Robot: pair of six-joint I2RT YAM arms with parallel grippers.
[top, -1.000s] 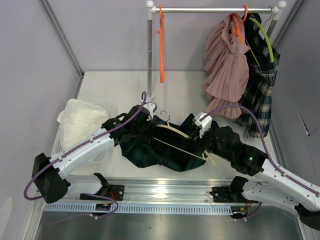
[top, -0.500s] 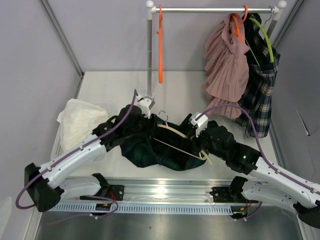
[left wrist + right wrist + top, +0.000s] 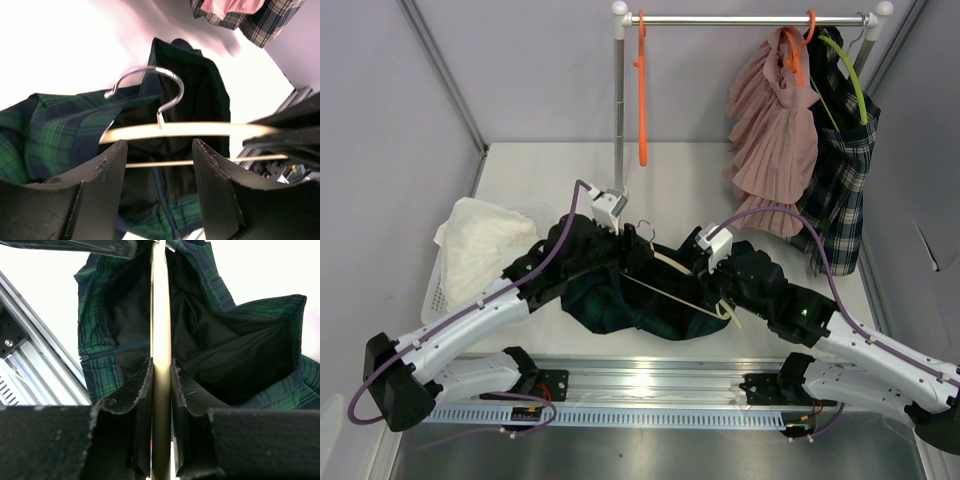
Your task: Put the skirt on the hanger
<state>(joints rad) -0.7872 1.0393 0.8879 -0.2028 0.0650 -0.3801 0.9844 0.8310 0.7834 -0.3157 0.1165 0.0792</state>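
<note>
1. Table (image 3: pixel 540 170): pale top, fills the middle of the overhead view; a clothes rail (image 3: pixel 740 19) runs along the upper edge on a post left of centre.
2. Left arm (image 3: pixel 470 315) rises from the lower left, right arm (image 3: pixel 860 345) from the lower right. Both reach in toward the centre.
3. Skirt (image 3: pixel 610 305): dark green plaid, lying crumpled on the table at the centre, between the two arms. Its waist is open and the dark lining shows in the right wrist view (image 3: pixel 235 350).
4. Upper right: pink garment (image 3: pixel 775 120) and plaid garment (image 3: pixel 845 170) hang from the rail, just beside each other.
5. Centre left: white cloth (image 3: pixel 480 245) heaped in a basket (image 3: pixel 435 290).
6. Hanger (image 3: pixel 675 296): pale wood with a metal hook, held up slantwise by the right claw, one end inside the skirt's waist, hook toward the upper left.
7. Orange hanger (image 3: pixel 642 90) hangs bare from the rail, left of centre.
8. Right claw (image 3: pixel 161 365): closed tight on the wooden hanger, both pads pressed against it, at the centre of its view.
9. Left claw (image 3: pixel 160 150): jaws spread wide with nothing pinched between them; hanger hook and bar show beyond the gap, over the skirt.
</note>
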